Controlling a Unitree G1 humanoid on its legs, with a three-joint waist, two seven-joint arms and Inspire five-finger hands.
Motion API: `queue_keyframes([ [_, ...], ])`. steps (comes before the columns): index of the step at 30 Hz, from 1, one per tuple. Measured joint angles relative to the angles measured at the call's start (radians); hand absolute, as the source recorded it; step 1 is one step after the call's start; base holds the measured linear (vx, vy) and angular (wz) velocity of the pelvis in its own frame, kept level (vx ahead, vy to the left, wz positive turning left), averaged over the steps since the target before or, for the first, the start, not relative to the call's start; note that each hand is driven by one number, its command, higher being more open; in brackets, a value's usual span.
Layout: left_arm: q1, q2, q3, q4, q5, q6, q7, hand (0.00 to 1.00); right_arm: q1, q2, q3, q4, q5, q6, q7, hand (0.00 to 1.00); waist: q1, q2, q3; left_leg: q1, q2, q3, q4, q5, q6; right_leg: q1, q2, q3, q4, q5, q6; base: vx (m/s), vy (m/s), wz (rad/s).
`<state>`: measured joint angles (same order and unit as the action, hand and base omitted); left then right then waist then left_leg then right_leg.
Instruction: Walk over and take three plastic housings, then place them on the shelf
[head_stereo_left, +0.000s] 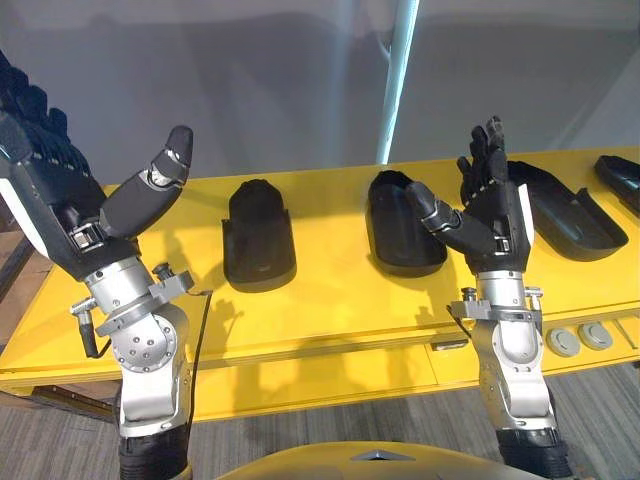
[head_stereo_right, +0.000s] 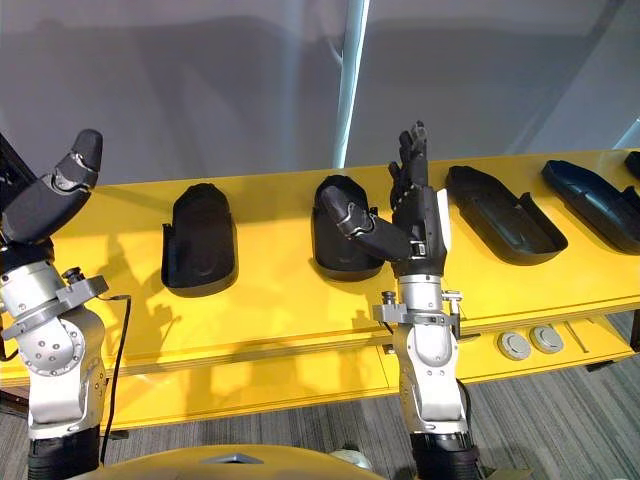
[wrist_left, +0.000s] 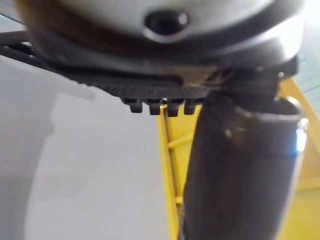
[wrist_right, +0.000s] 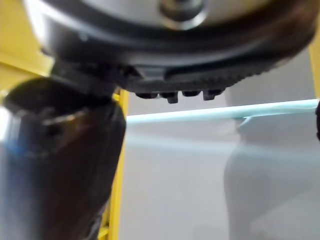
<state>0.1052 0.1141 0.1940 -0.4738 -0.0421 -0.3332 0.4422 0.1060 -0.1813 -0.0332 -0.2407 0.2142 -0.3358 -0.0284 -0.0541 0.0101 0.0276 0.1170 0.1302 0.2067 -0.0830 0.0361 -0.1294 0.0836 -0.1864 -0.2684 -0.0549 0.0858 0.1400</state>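
Observation:
Several black plastic housings lie in a row on the yellow table (head_stereo_left: 330, 300). One housing (head_stereo_left: 258, 238) lies left of centre, a second (head_stereo_left: 403, 225) in the middle, and a longer third (head_stereo_left: 560, 210) to the right. My left hand (head_stereo_left: 60, 190) is raised at the left, palm facing inward, open and holding nothing, above the table's left end. My right hand (head_stereo_left: 490, 210) stands upright and open between the second and third housings, in front of them, touching neither. Its thumb (head_stereo_right: 360, 225) overlaps the middle housing (head_stereo_right: 335, 215) in the right eye view.
A further dark housing (head_stereo_left: 622, 180) lies at the far right edge. Two round grey discs (head_stereo_left: 580, 338) sit in the table's front right ledge. A pale pole (head_stereo_left: 400, 80) rises behind the table against a grey wall. Grey carpet (head_stereo_left: 330, 430) lies below the front edge.

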Motion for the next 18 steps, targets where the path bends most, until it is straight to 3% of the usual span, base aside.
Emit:
queue_keyframes([
  [8, 0.092, -0.028, 0.008, 0.001, -0.075, -0.008, -0.040, 1.00, 0.046, 0.043, -0.043, -0.006, 0.047, 0.004, 0.008, 1.00, -0.002, -0.018, 0.069, -0.012, 0.007, 0.061, 0.105, -0.081, 0.004, -0.014, -0.007, 0.056, 0.019, -0.002, 0.001, -0.04, 0.017, -0.25],
  [14, 0.096, -0.029, -0.002, 0.002, -0.076, -0.009, -0.088, 1.00, 0.036, 0.032, -0.118, -0.018, -0.010, 0.050, -0.096, 1.00, 0.005, -0.017, 0.071, -0.042, 0.023, 0.061, 0.121, -0.078, 0.001, -0.028, -0.003, 0.036, 0.019, -0.001, 0.000, 0.03, 0.002, 0.09],
  [18, 0.103, -0.029, 0.003, 0.002, -0.103, -0.009, -0.094, 1.00, 0.036, 0.028, -0.205, -0.028, 0.149, 0.052, 0.011, 1.00, 0.014, -0.020, 0.072, -0.041, 0.026, 0.064, 0.131, -0.085, -0.005, -0.022, -0.004, 0.027, 0.020, -0.001, 0.001, 0.05, 0.018, 0.01],
])
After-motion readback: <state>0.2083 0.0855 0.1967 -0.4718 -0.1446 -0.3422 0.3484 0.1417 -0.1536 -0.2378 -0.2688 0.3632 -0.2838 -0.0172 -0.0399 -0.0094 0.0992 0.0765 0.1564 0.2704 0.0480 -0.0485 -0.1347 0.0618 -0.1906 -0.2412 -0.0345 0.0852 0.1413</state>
